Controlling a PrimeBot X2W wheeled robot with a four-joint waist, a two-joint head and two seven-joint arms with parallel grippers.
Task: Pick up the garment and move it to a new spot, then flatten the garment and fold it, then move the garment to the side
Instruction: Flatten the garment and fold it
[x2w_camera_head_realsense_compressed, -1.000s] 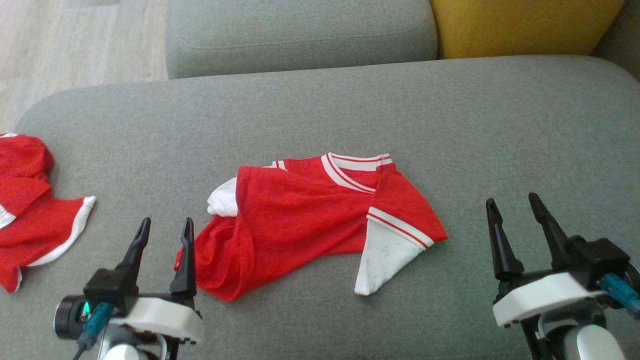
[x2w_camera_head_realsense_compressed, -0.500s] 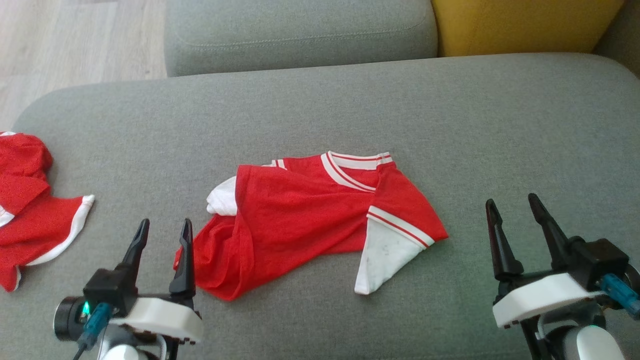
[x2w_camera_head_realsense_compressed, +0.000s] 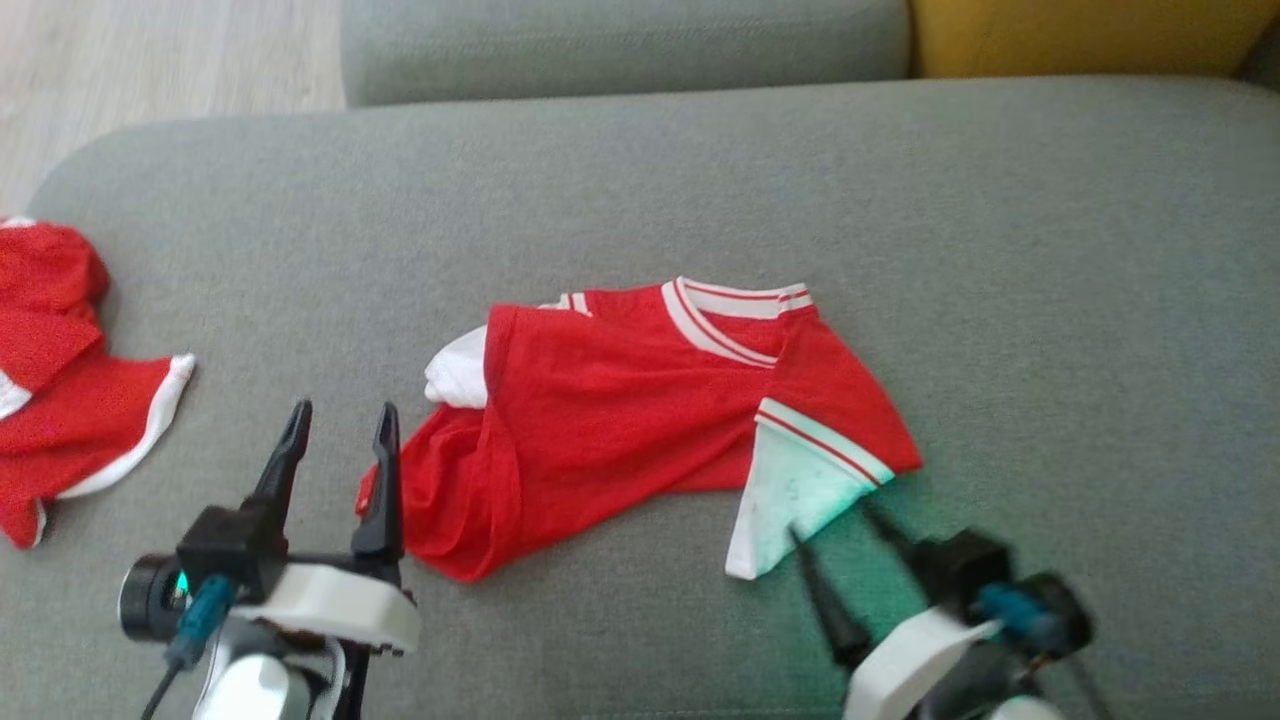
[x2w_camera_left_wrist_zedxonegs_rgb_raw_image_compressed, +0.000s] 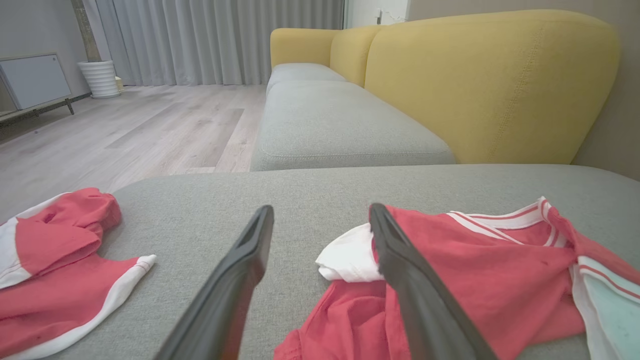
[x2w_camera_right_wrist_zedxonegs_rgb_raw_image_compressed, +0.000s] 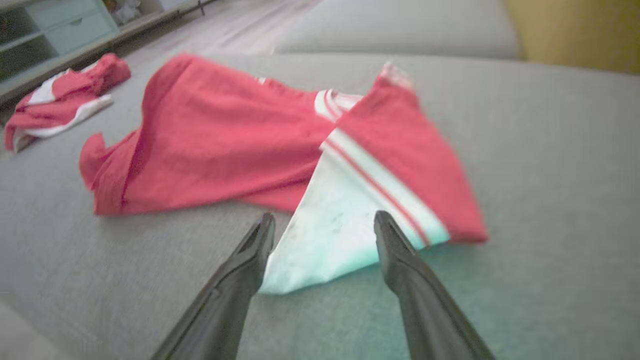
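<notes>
So the big change in the last second: the right gripper swung in from way out right and now sits just short of the white sleeve, fingers spread, nothing pinched. The left gripper hasn't really budged; it's spread too, beside the shirt's crumpled edge. The shirt's still lying rumpled mid sofa seat. Looks like the pickup's about to start.

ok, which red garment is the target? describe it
On the grey sofa seat, look mid-cushion. The garment there lies spread out, striped collar, white sleeve tip toward the right gripper. The other red garment sits crumpled at the left edge.
</notes>
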